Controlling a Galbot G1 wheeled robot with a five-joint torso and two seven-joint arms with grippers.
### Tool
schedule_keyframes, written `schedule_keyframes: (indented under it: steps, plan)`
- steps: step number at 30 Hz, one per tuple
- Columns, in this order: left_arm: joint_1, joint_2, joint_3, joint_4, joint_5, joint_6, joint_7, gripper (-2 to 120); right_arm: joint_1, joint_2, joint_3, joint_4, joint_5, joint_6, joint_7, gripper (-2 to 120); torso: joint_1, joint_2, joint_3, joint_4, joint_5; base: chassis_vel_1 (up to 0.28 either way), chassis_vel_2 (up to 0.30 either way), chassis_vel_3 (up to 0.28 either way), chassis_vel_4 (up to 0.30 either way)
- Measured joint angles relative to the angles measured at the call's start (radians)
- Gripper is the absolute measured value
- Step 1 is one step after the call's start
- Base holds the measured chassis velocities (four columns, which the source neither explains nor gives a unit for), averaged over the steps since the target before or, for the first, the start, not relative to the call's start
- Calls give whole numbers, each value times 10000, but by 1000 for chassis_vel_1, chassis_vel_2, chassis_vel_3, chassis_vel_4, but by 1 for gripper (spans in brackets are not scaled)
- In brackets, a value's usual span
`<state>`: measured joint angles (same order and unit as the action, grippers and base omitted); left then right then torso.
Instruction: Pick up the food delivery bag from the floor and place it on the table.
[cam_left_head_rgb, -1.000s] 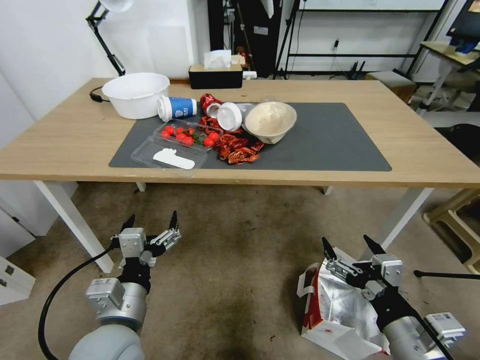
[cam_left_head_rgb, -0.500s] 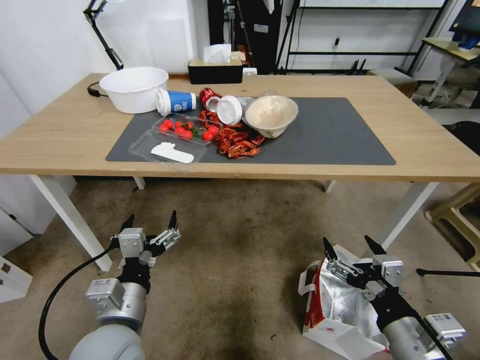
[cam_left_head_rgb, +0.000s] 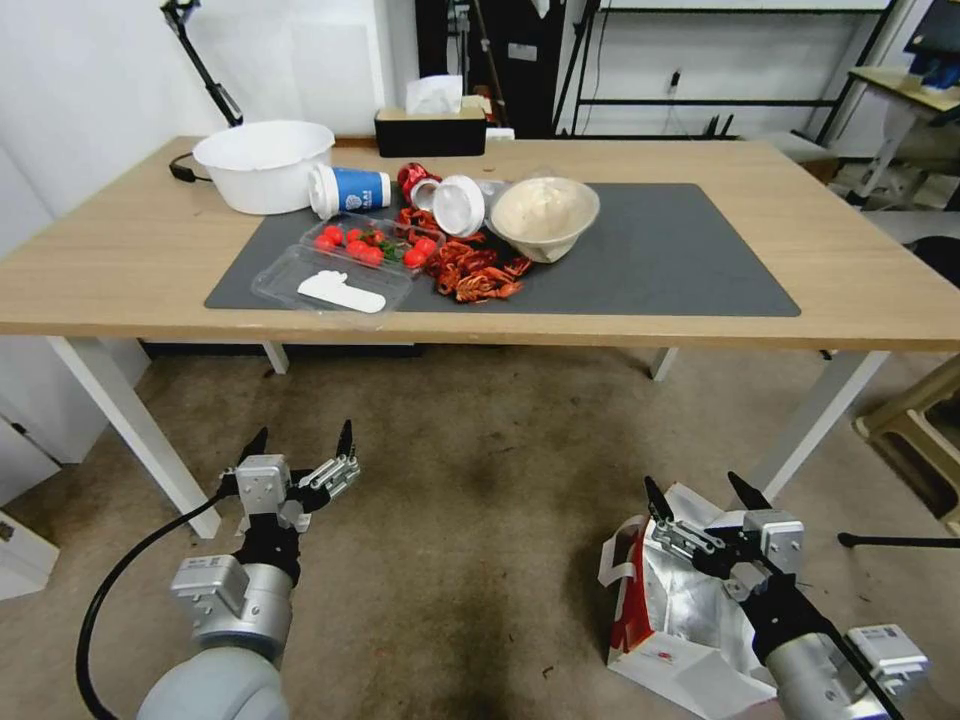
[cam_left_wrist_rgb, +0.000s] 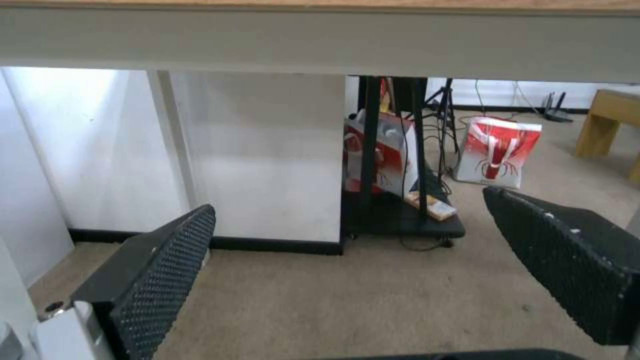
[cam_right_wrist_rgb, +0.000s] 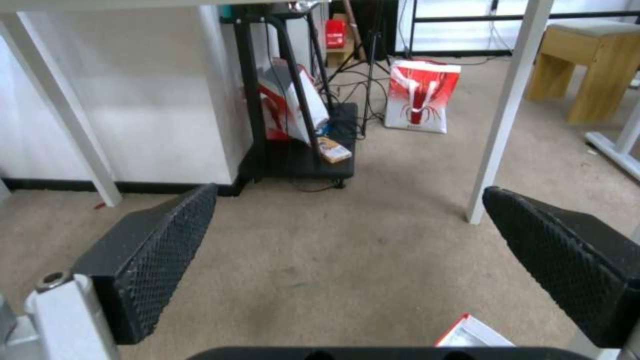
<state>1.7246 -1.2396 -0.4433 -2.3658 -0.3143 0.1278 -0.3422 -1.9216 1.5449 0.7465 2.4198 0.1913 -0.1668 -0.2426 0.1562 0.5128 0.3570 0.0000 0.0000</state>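
Hovering with jaws apart, the right gripper (cam_left_head_rgb: 703, 498) hangs directly over the bag (cam_left_head_rgb: 668, 600), which stands on the floor (cam_left_head_rgb: 480, 500) near the robot's right side, its mouth gaping and foil lining showing. The left gripper (cam_left_head_rgb: 303, 443), also spread wide, waits above bare floor well to the left. The bag looks light, thin and easily crumpled; its paper walls would likely buckle under a pinch, so the white handle (cam_left_head_rgb: 612, 558) at the rim seems the safest hold. Farther off stands the table (cam_left_head_rgb: 120, 260), its mat (cam_left_head_rgb: 680, 260) half bare.
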Motion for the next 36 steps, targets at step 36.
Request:
schedule_keyframes:
  steps: [36]
  plan:
    - [190,-189,54,-14,383,-380,-19,100,-120,-47,10,-8,-83,58,-69,100,-476,-1386,-906,1,0,0,0,0,0]
